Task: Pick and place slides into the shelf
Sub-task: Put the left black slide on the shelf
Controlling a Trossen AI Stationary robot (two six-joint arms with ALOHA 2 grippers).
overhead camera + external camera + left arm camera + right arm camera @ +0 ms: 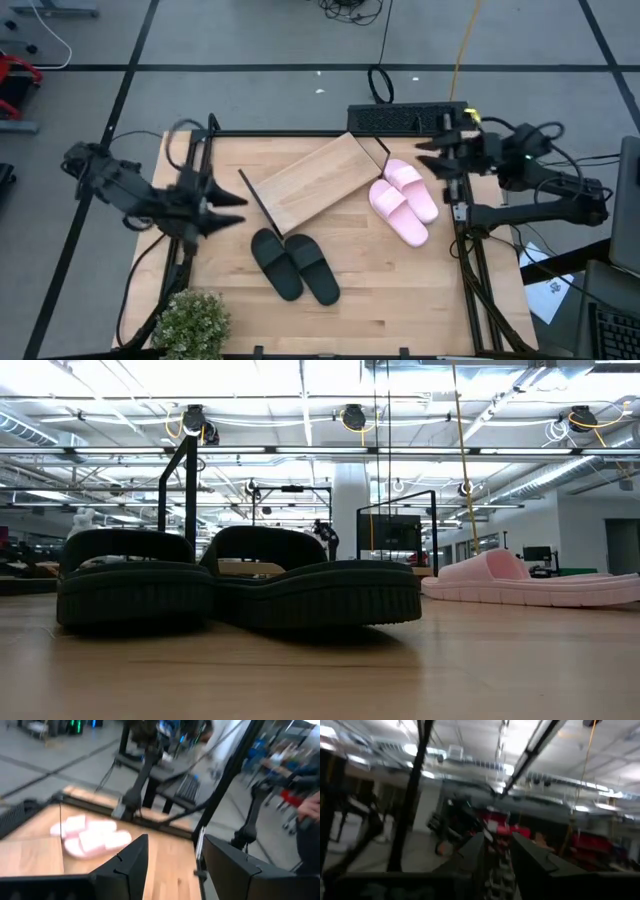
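The black pair of slides (295, 265) lies side by side on the table's near middle, soles down; it fills the left of the low view (240, 585). The pink pair (403, 200) lies soles down at the right, beside the shelf's right end, and shows in the low view (530, 582) and the left wrist view (90, 837). The shelf (310, 180) stands slanted at the far middle. My left gripper (228, 206) is open and empty over the table's left side, pointing right. My right gripper (428, 153) is open and empty above the far right edge.
A potted plant (190, 322) stands at the near left corner. A black keyboard (405, 118) lies just beyond the far edge. Black frame posts run along the table's left (190, 200) and right (462, 250) sides. Bare wood lies between the two pairs of slides.
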